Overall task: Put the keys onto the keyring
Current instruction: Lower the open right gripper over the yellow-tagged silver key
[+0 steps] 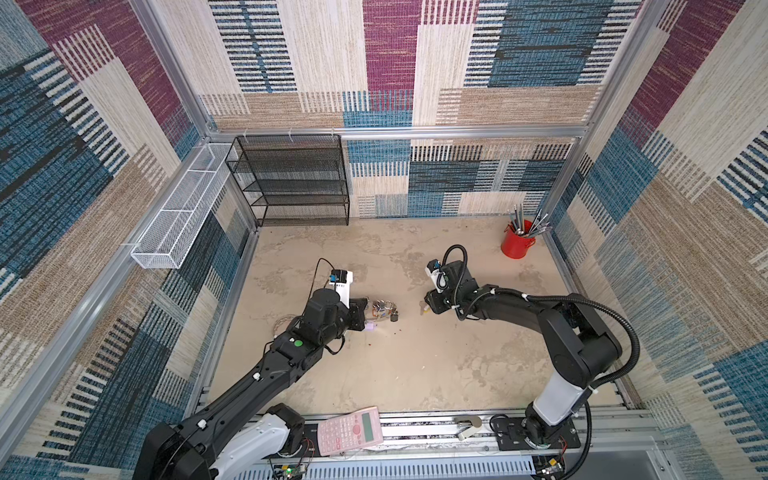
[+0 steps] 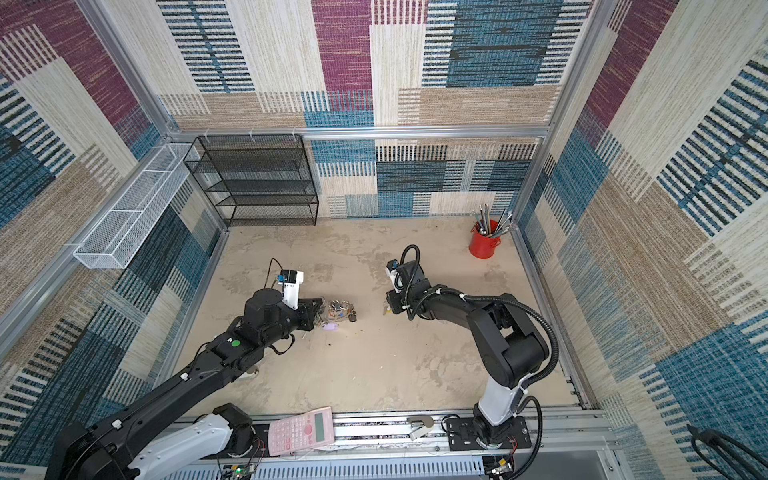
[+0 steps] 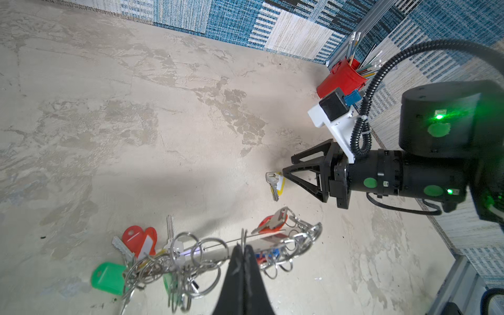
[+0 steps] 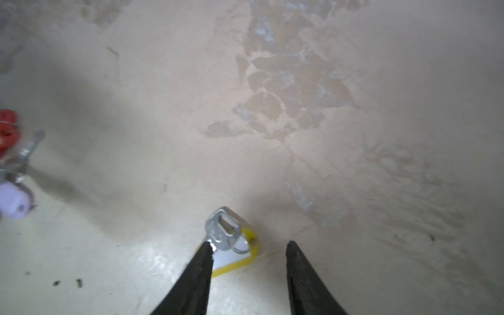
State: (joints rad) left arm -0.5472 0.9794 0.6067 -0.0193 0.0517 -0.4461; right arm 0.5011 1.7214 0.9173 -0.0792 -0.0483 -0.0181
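Observation:
The keyring is a flat grey ring hung with silver rings, keys and red, green and blue tags; it shows in both top views. My left gripper is shut on it, lifting one side off the floor. The keys, silver with a yellow tag, lie on the floor to its right. My right gripper is open low over them: one fingertip touches the key's head, and the tag lies between the fingers.
A red pot of pens stands at the back right. A black mesh shelf is against the back wall and a white mesh basket hangs on the left wall. A pink calculator lies on the front rail.

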